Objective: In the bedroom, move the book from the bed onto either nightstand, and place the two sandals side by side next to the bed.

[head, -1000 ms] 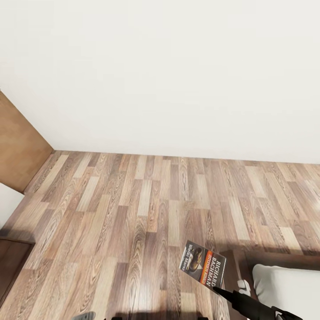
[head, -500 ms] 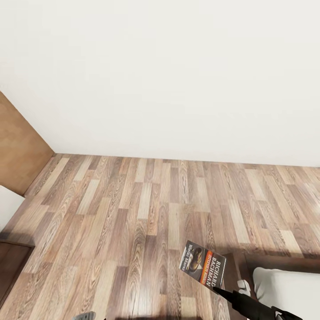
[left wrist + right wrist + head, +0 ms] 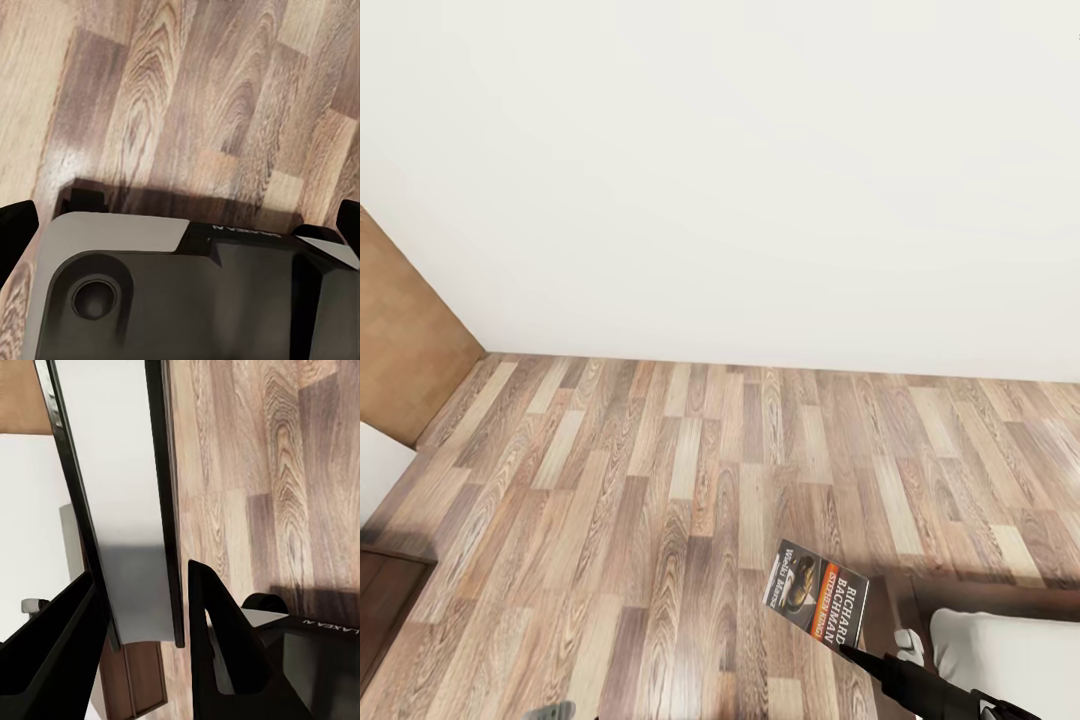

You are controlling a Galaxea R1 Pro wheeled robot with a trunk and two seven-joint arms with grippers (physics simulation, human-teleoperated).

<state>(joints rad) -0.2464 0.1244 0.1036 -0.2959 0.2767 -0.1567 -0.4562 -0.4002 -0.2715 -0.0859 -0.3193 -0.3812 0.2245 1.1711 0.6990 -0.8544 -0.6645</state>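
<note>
Head view: the small thin paperback book (image 3: 817, 603), with a dark cover, an oval picture, an orange band and white lettering reading "RICHARD BACHMAN", hangs in the air above the grey-brown wood-plank floor (image 3: 690, 480), near the lower right corner. The black right gripper (image 3: 850, 652) grasps it at its lower corner, so the book stands up and away from the fingertips, cover turned toward the camera and tilted. The black right arm runs off the bottom edge.

Right wrist view: the book (image 3: 120, 495) appears edge-on as a pale slab with dark borders, seated between the two black fingers (image 3: 225, 652) of the right gripper (image 3: 139, 607), which are closed against its faces. Its far end is cut off by the picture's edge.

At the lower right of the head view, a dark brown wooden frame (image 3: 905, 595) and a white rounded mass (image 3: 1010, 655) are only partly in frame; what they belong to cannot be told. A brown wooden panel (image 3: 405, 350) and a dark brown surface (image 3: 385, 600) are cut off at the left edge. A plain white wall (image 3: 760, 170) fills the upper half.

Left wrist view: the left gripper's dark fingertips (image 3: 15, 232) sit at the picture's opposite edges, well apart and empty, above a grey and black housing (image 3: 187, 292) and the plank floor (image 3: 187, 97).
</note>
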